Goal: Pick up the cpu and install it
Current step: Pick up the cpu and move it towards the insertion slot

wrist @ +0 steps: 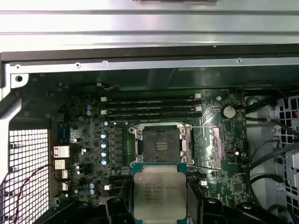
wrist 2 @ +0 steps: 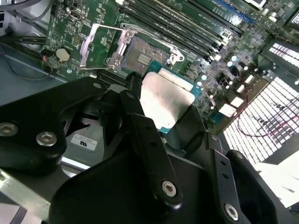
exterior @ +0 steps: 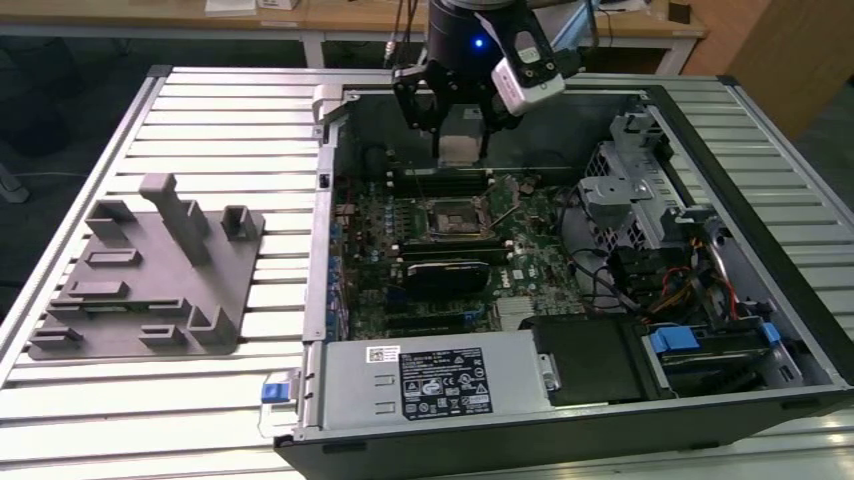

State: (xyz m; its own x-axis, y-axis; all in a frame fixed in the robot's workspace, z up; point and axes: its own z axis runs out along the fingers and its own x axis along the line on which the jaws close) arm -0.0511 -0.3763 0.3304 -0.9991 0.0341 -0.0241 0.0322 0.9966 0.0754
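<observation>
Exterior view: found one arm reaching down from the far side into one open computer case, wrist turned straight down over the motherboard. Counted one gripper, hanging above the far part of the board, just beyond the single cpu socket. Noted one grey fixture block lying on the slatted table at the exterior view's left, well apart from the case.

Saw in both wrist views two black fingers clamped on opposite edges of one cpu, its silvery top plate in plain sight. Found it held clear of the board, near the socket and not seated in it. Found the socket's contact bed exposed, with one metal load plate swung open flat beside it. Counted one round coin cell just past that plate, and a bank of long memory slots on the socket's far side.
</observation>
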